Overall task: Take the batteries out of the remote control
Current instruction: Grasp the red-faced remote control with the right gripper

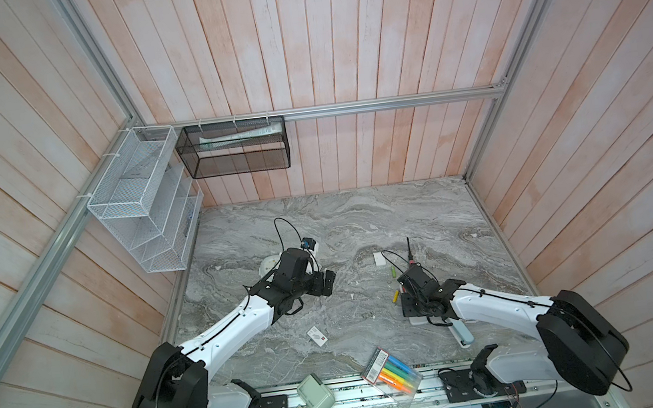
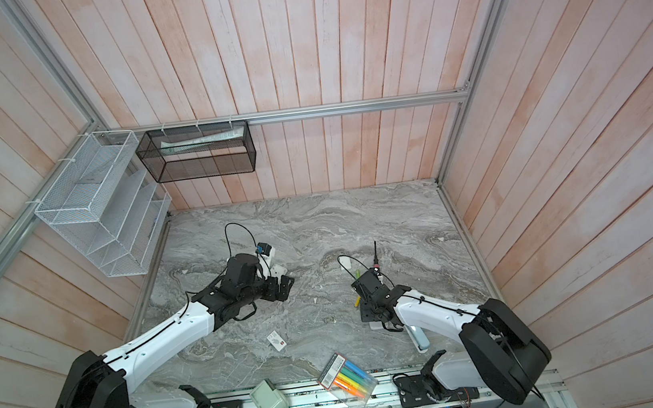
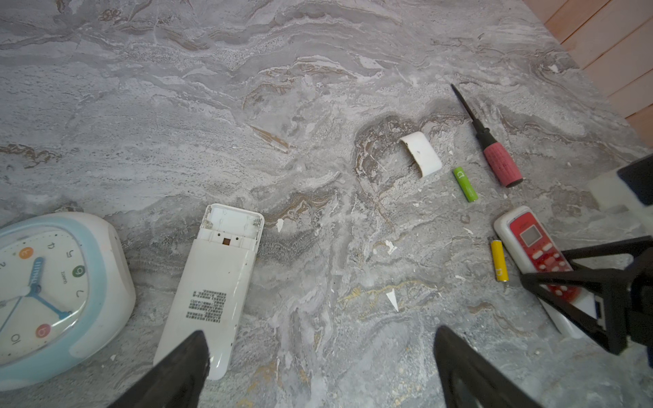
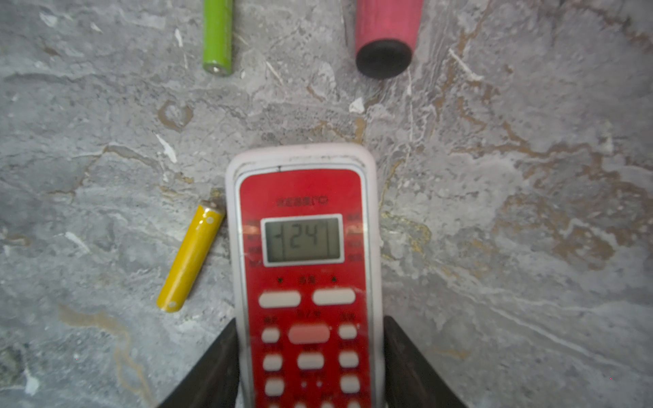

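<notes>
On the table, left gripper is wide open, empty, over one end of white remote: back up, battery bay bare; right gripper fingers clamp the long sides of red remote. Face up, screen lit, so likely still loaded. Next: flip it, pop the cover. Loose on table: yellow battery just beside red remote, green battery near screwdriver.

We see soft, even light and faint shadows on the worktop; wall planks bow toward both top views' edges; the remote looks blurred.
</notes>
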Controlling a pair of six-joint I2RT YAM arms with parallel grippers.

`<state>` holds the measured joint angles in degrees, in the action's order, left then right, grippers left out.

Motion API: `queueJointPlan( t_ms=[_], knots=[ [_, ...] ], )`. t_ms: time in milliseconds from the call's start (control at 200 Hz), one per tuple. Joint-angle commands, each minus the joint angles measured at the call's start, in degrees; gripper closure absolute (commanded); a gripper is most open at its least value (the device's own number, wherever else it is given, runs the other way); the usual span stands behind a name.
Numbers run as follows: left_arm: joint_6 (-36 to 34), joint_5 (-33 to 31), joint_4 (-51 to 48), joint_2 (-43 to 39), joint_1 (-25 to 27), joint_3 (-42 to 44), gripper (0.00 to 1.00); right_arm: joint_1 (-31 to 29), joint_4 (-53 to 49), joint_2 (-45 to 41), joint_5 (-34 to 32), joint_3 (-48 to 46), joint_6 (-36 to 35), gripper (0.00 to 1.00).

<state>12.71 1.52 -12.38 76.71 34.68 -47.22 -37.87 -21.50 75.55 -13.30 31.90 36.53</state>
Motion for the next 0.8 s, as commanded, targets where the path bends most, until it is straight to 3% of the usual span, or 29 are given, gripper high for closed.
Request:
queueJointPlan(
  t_ms=[0, 475, 795],
  knots=[
    [0.10, 0.50, 0.83, -1.25, 0.30, 0.55, 0.00, -0.54, -2.56, 1.19, -0.60, -0.28, 1.52, 0.47],
    [0.99, 2.21, 2.10, -0.17, 0.30, -0.02, 0.00, -0.63, -2.87, -7.43, 0.16, 0.43, -1.56, 0.59],
    [3.64, 8.76, 4.58, -0.07, 0.30, -1.60, 0.00, -0.98, 5.06, -13.14, 6.95, 2.95, -11.83, 0.64]
  ],
)
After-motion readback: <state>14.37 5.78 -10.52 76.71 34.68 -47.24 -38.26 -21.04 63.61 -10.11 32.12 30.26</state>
